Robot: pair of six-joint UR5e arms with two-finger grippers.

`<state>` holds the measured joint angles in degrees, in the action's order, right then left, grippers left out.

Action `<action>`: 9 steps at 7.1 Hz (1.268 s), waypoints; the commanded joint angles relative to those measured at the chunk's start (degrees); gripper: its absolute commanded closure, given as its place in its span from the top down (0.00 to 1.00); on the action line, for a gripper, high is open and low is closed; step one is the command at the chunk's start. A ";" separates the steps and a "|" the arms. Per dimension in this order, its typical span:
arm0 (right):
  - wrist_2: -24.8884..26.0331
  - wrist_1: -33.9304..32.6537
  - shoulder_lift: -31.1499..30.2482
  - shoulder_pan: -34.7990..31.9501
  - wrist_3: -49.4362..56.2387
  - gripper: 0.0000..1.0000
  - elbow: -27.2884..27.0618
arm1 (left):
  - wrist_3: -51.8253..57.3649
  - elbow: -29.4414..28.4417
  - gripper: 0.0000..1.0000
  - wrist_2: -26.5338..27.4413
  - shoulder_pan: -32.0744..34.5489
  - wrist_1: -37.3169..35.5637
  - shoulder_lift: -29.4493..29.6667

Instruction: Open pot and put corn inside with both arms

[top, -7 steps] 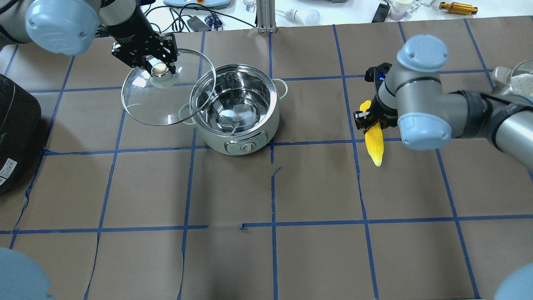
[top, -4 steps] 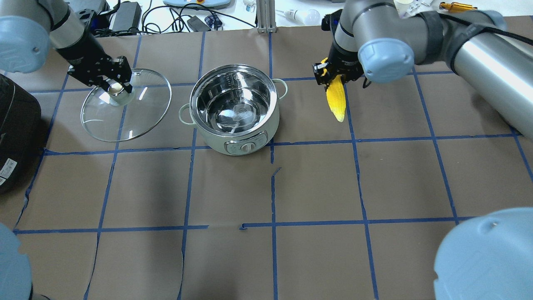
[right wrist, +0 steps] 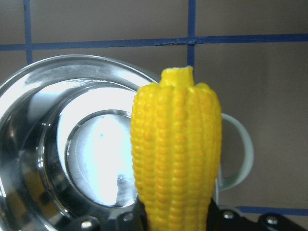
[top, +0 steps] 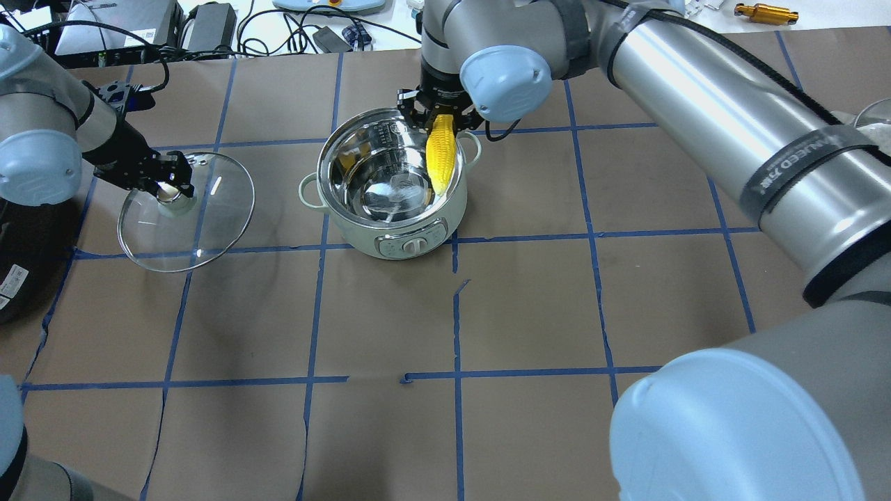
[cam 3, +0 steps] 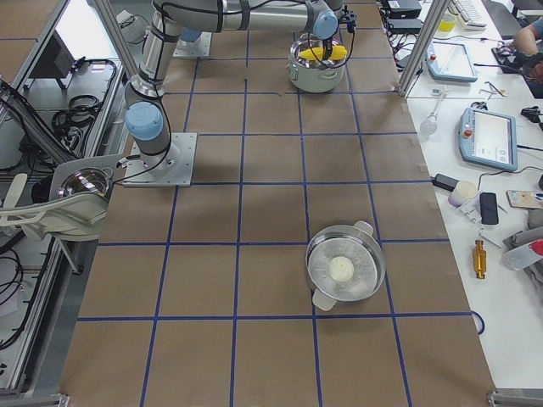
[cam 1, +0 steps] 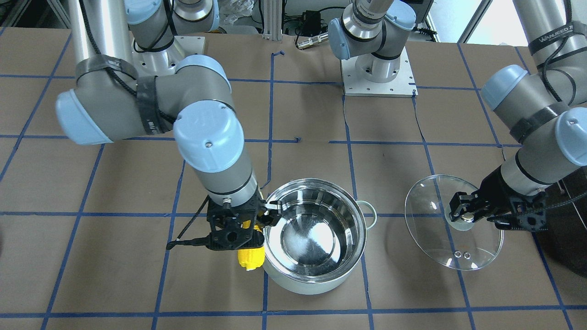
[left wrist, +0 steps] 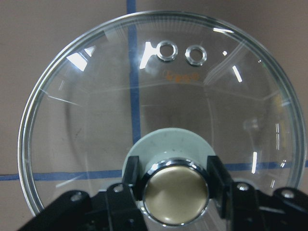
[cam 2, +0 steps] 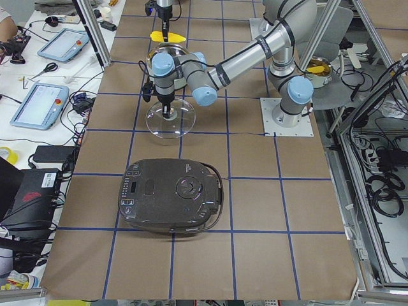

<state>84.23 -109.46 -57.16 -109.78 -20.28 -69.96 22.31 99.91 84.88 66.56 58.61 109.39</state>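
The mint-green pot [top: 412,243] stands open, its steel inside bare; it also shows in the front view [cam 1: 312,284] and the right wrist view [right wrist: 48,144]. My right gripper [top: 438,117] is shut on the yellow corn [top: 440,156] and holds it over the pot's far right rim, tip pointing toward the inside. The corn also shows in the front view [cam 1: 250,259] and the right wrist view [right wrist: 175,154]. My left gripper [top: 167,189] is shut on the beige knob [left wrist: 175,190] of the glass lid [top: 202,229]. It holds the lid tilted, low over the table, left of the pot.
A large black appliance [top: 21,229] sits at the table's left end, just left of the lid; it also shows in the left view [cam 2: 172,194]. A second steel pot [cam 3: 344,271] stands near the table's right end. Cables and tools lie beyond the far edge.
My right arm has carried the corn from the table's right side to over the pot's rim. My left arm has moved the lid further left, away from the pot, and lower.
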 commanded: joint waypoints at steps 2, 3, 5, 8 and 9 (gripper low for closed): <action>-0.03 -1.46 5.21 -5.69 -6.86 0.31 3.42 | 0.36 4.93 0.36 -0.15 -2.04 -6.39 2.40; -0.03 -1.46 5.31 -5.97 -6.71 0.33 3.42 | -0.07 5.47 0.37 -0.07 -2.04 -8.58 2.93; 0.23 -1.63 5.83 -6.06 -5.23 0.53 3.25 | 0.01 5.47 0.70 -0.07 -2.04 -8.69 3.37; 0.75 -1.20 5.66 -6.06 -3.37 1.00 3.16 | -0.25 4.95 0.87 0.11 -2.04 -8.69 3.73; 1.02 -0.85 4.01 -5.97 -2.67 1.00 2.72 | -0.17 4.95 0.88 0.20 -2.04 -8.69 3.64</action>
<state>84.92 -110.71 -51.78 -115.82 -23.63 -66.91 22.10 104.94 85.00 64.51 49.93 113.06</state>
